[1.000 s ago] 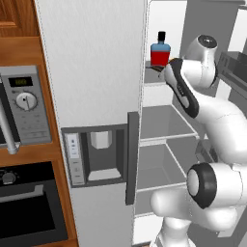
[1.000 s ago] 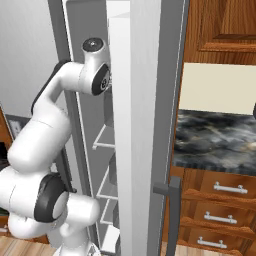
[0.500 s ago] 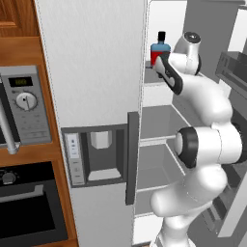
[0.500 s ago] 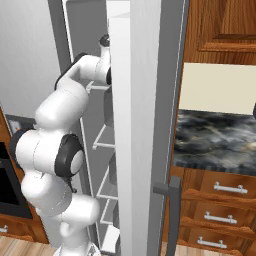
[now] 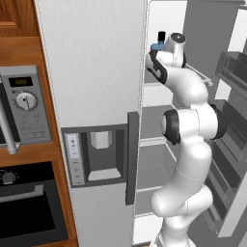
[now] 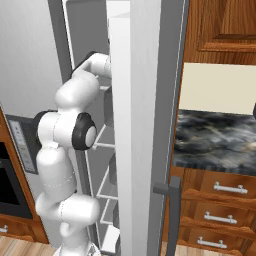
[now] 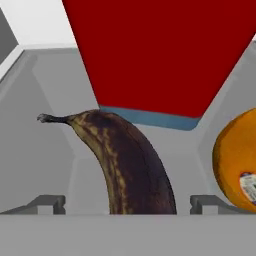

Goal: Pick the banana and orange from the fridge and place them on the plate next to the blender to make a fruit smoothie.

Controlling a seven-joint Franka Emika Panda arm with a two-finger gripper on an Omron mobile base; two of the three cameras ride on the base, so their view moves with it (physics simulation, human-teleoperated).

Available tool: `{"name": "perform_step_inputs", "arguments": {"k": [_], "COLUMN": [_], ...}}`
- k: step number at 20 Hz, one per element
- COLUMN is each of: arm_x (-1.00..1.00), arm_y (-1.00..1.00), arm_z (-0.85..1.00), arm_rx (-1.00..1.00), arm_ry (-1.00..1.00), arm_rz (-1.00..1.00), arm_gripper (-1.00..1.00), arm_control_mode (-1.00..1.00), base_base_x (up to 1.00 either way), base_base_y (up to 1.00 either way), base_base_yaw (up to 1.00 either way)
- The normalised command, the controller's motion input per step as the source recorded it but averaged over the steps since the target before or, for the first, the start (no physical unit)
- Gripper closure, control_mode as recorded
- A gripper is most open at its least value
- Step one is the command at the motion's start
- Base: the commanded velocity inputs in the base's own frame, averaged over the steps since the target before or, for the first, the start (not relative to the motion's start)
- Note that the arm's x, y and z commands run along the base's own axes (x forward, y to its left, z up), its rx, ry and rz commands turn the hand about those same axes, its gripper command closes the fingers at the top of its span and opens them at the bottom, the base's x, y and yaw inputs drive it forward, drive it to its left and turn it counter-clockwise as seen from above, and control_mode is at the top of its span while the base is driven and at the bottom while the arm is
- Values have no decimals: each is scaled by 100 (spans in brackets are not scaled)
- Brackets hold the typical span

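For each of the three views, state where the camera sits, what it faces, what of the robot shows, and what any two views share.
Left base view: behind the arm on its left, facing the fridge; the arm reaches to the bottle on an upper shelf.
Right base view: behind on the right, facing the open door's edge; the arm goes behind it.
Hand view: on the hand, facing the banana, the orange and the bottle; the open gripper straddles the banana.
Shared: both base views show the fridge and the arm.

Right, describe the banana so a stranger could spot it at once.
Look inside the open fridge, on the upper shelf where the arm reaches. In front of the red-and-blue bottle lies the banana: long, curved and mostly dark brown, unlike the round orange beside it.
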Motion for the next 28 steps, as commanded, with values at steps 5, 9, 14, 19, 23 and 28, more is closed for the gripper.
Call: {"name": "perform_step_inputs", "arguments": {"k": [5, 9, 14, 19, 23, 28], "arm_x": [14, -2, -43, -96, -100, -100], "arm_y": [-12, -10, -1, 0, 0, 6], "arm_z": [-59, -20, -25, -5, 29, 30], "arm_rx": [0, 1, 0, 0, 0, 0], "arm_ry": [2, -1, -2, -23, -38, -16], "arm_rz": [0, 0, 0, 0, 0, 0], "arm_gripper": [100, 100, 100, 100, 100, 100], "arm_control_mode": [-100, -100, -100, -100, -100, -100], "base_base_x": [0, 0, 0, 0, 0, 0], "base_base_y": [0, 0, 0, 0, 0, 0], "base_base_yaw": [0, 0, 0, 0, 0, 0]}}
